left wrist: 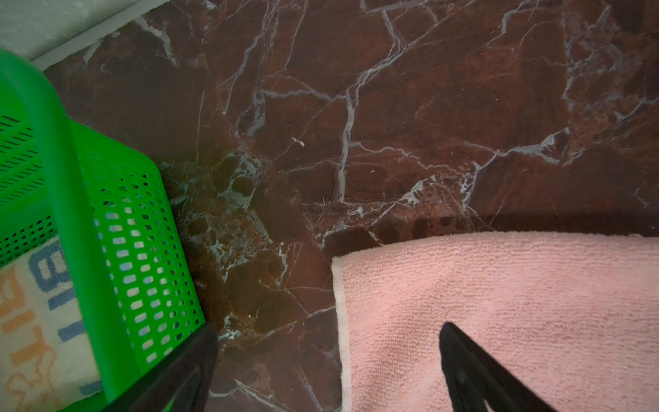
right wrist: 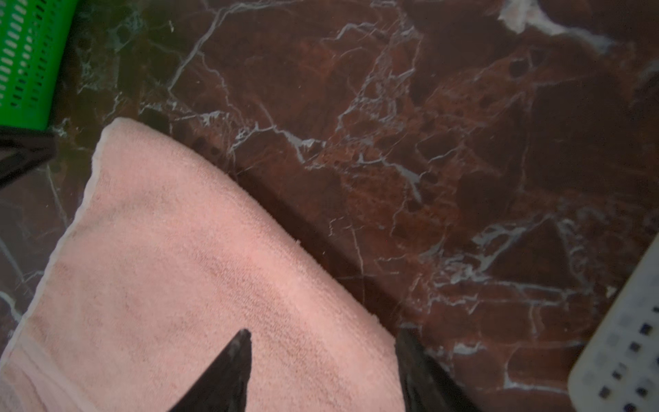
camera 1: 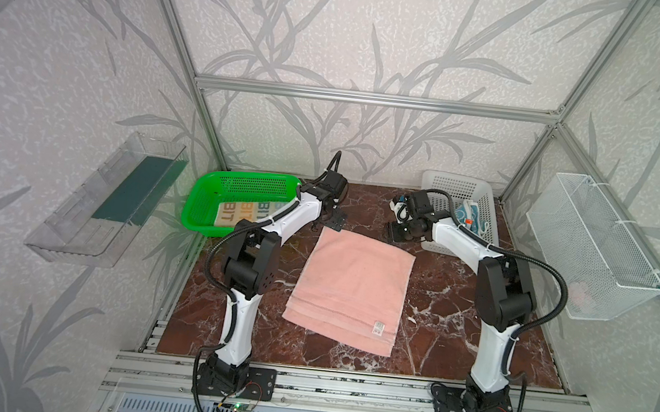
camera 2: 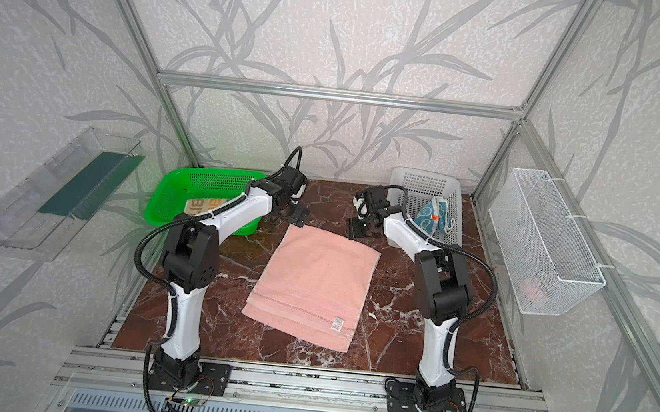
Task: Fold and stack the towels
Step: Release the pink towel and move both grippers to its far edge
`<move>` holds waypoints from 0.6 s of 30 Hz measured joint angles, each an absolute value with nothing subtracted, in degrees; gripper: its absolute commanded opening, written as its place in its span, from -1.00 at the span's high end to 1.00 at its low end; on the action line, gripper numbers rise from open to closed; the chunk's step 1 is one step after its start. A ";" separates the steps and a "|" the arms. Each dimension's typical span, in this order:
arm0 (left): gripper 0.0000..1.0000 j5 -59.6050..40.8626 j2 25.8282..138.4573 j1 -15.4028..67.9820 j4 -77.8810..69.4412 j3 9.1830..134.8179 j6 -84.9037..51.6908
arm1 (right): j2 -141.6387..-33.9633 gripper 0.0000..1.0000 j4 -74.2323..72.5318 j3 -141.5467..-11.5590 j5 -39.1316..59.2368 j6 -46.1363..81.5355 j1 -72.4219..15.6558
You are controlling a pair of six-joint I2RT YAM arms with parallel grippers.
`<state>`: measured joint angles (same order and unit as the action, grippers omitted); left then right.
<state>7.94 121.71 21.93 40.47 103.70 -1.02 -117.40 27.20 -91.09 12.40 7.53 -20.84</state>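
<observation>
A pink towel (camera 1: 353, 284) (camera 2: 311, 284) lies folded flat in the middle of the marble table. My left gripper (camera 1: 335, 222) (left wrist: 328, 330) hangs open over its far left corner, one finger above the cloth (left wrist: 499, 303) and the other above bare marble. At the far right corner my right gripper (camera 1: 394, 234) (right wrist: 324, 333) is open too, its fingers straddling the towel's edge (right wrist: 178, 267). Neither holds anything. A cream towel (camera 1: 239, 214) (left wrist: 32, 321) with BIT letters lies in the green basket (camera 1: 256, 176). A teal towel (camera 1: 471, 220) (camera 2: 433, 218) sits crumpled in the white basket (camera 1: 456, 182).
The green basket (left wrist: 71, 214) stands close beside my left gripper, the white basket (right wrist: 624, 342) close beside my right one. A wire basket (camera 1: 595, 251) hangs on the right wall and a clear shelf (camera 1: 107, 200) on the left wall. Aluminium posts frame the cell.
</observation>
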 measured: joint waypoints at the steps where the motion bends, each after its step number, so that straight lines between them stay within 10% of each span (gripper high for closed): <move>1: -0.94 7.86 122.41 21.76 40.95 104.44 -0.86 | -118.34 -0.29 27.40 -91.98 12.23 7.68 -20.49; 18: -0.97 5.80 132.77 20.47 51.35 118.52 9.67 | -120.95 -0.20 33.26 -92.75 5.13 5.41 -14.35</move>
